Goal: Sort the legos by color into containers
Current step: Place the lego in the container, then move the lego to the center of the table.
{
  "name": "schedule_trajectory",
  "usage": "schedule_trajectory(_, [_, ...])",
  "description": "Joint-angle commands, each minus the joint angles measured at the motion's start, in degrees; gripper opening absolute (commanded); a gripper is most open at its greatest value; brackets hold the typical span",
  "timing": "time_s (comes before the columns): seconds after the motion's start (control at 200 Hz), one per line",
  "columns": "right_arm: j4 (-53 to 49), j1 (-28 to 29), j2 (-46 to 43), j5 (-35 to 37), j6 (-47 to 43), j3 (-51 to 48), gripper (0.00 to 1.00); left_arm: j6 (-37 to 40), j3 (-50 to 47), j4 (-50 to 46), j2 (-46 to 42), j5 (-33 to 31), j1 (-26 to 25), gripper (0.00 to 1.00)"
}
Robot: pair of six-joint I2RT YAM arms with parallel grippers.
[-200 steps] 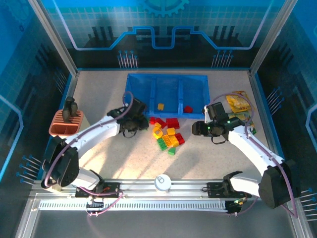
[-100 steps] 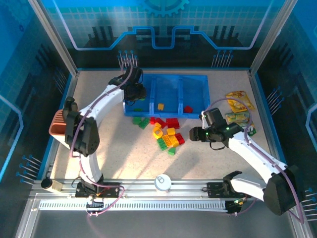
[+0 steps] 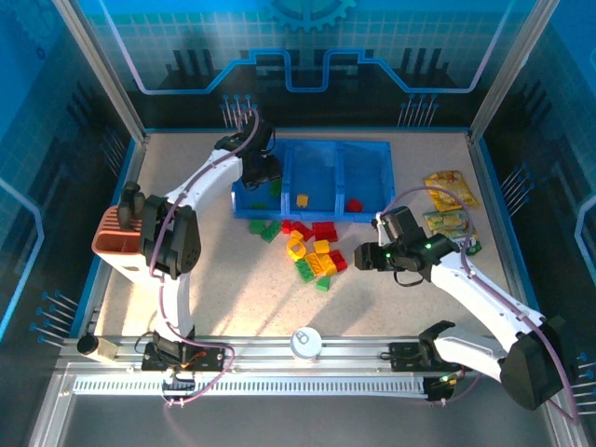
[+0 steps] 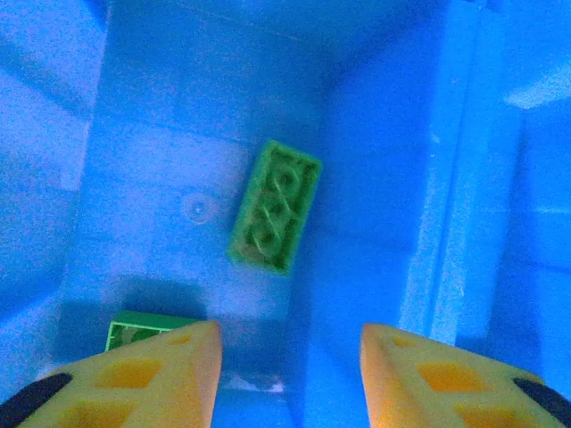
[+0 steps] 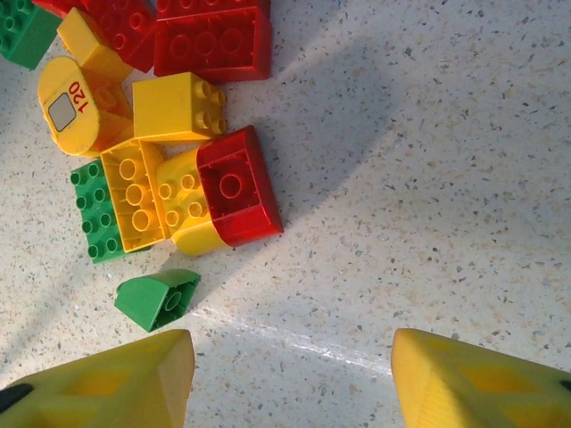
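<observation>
The legos (image 3: 315,244) lie in a loose red, yellow and green pile on the table in front of the blue tray of containers (image 3: 372,147). My left gripper (image 3: 261,172) hangs over the tray's left compartment, open (image 4: 290,343) with nothing between its fingers. Below it a green brick (image 4: 275,205) lies on the compartment floor, and a second green brick (image 4: 143,330) sits by the left finger. A yellow brick (image 3: 302,199) is in the middle compartment and a red one (image 3: 353,205) in the right. My right gripper (image 3: 358,256) is open (image 5: 293,357) over bare table, just right of the pile, near a green wedge (image 5: 156,299).
Two green bricks (image 3: 263,228) lie apart at the pile's left. A salmon ridged holder (image 3: 121,233) stands at the left edge. Yellow snack packets (image 3: 447,189) lie at the right. A white round knob (image 3: 305,342) sits on the near rail.
My left arm swung from the table left of the pile up over the tray's left compartment and its jaws opened. The right gripper edged slightly left and nearer.
</observation>
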Motion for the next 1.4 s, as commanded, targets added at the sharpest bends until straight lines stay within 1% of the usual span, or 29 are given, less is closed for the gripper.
schedule_trajectory(0.0, [-1.3,0.9,-0.7,0.2,0.6,0.8,0.62,0.1,-0.6,-0.8,-4.8,1.9,0.4,0.47])
schedule_trajectory(0.105, [-0.8,1.1,0.6,0.2,0.4,1.4,0.62,-0.9,-5.8,2.2,-11.4,2.6,0.0,0.49])
schedule_trajectory(0.21, [-0.3,1.7,3.1,0.0,0.1,2.7,0.64,-1.0,-12.5,5.0,-19.1,1.7,-1.3,0.51])
schedule_trajectory(0.305, [0.5,2.5,6.0,0.2,-0.2,4.3,0.64,-0.1,-19.2,6.9,-26.1,0.1,-3.8,0.53])
schedule_trajectory(0.45, [1.4,3.6,11.6,1.0,0.0,6.8,0.64,0.6,-30.1,8.7,-35.8,-3.3,-8.9,0.55])
schedule_trajectory(0.515, [1.1,3.9,14.3,1.7,0.0,7.0,0.63,-0.3,-34.7,8.7,-39.4,-4.5,-10.5,0.55])
schedule_trajectory(0.53, [1.0,4.0,14.8,1.9,0.0,8.6,0.63,-0.5,-35.7,8.7,-40.3,-4.6,-10.8,0.55])
schedule_trajectory(0.625, [1.2,4.5,18.3,2.2,0.1,10.1,0.63,-1.8,-42.6,9.9,-45.3,-3.7,-12.3,0.55])
schedule_trajectory(0.715, [1.0,5.5,22.0,2.7,-0.2,11.7,0.62,-1.4,-50.2,15.0,-51.4,-0.2,-13.5,0.57])
schedule_trajectory(0.805, [0.8,6.2,25.6,3.1,-0.4,13.3,0.62,-3.3,-56.0,17.6,-57.6,0.6,-13.7,0.59])
schedule_trajectory(0.905, [1.0,6.2,28.7,2.9,-0.4,14.3,0.62,-4.3,-59.4,16.9,-62.1,0.7,-13.8,0.59])
schedule_trajectory(1.051, [1.5,6.2,31.8,2.2,0.1,15.4,0.6,-4.9,-61.1,12.8,-65.4,0.5,-14.0,0.59])
schedule_trajectory(1.151, [2.0,6.2,33.1,2.4,0.3,15.7,0.6,-5.6,-62.8,12.1,-67.8,0.5,-14.1,0.59])
schedule_trajectory(1.391, [3.2,6.2,35.3,1.8,0.8,15.9,0.58,-6.6,-64.6,12.3,-69.4,0.8,-14.1,0.59])
